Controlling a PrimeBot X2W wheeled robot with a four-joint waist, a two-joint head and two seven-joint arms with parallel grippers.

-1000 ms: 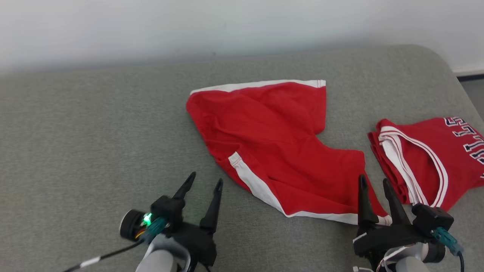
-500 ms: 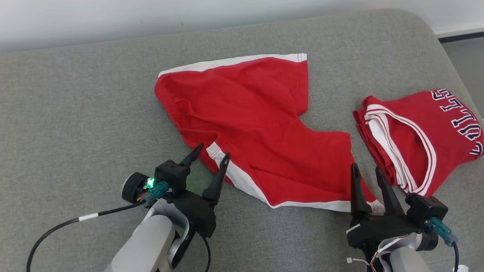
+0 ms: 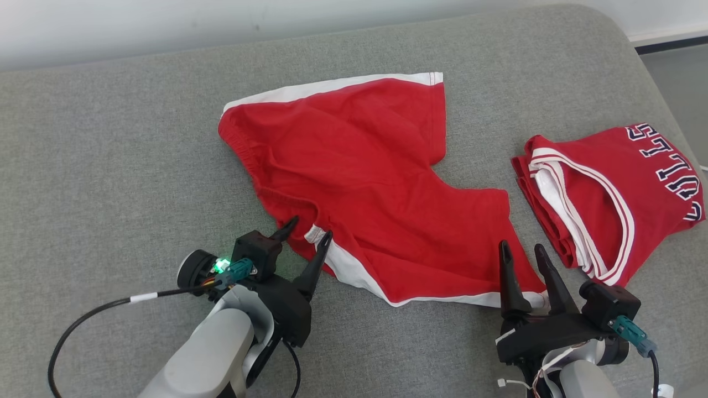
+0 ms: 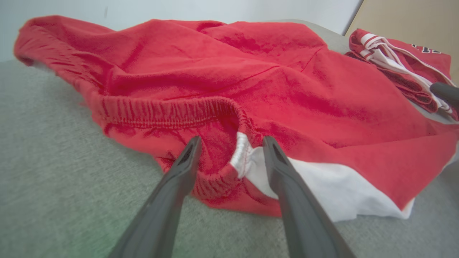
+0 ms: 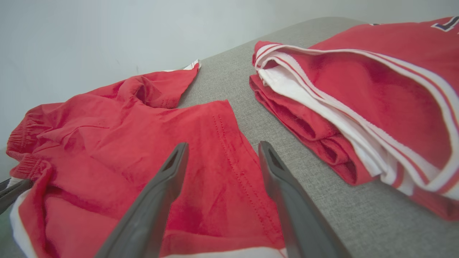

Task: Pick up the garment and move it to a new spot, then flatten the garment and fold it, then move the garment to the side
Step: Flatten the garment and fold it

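While both arms sit at the near edge, you look down on a grey woven padded surface (image 3: pixel 110 166) with a rounded far right corner. A pale wall (image 3: pixel 166 22) runs behind its far edge. Beyond that corner you can see a dark skirting strip (image 3: pixel 672 43) and a patch of grey floor (image 3: pixel 683 77).

The red shorts (image 3: pixel 359 182) lie in the middle of the surface, spread out but creased, with soft folds across both legs. The gathered elastic waistband (image 4: pixel 168 113) runs down the left side. A white stripe (image 3: pixel 354 271) trims the near edge and another trims the far edge. The two legs point right, with a notch of grey showing between them.

To the right, with a strip of grey between, lies a folded red jersey (image 3: pixel 614 193) with white trim and dark lettering.

Your left gripper (image 3: pixel 308 228) stands with its fingers parted around the near end of the waistband, where the white stripe begins. The cloth bulges up between them, and you can see no pinch on it. Your right gripper (image 3: pixel 520 245) is spread wide over the near right hem of the shorts and holds nothing. A black cable (image 3: pixel 83 326) loops off the left arm.
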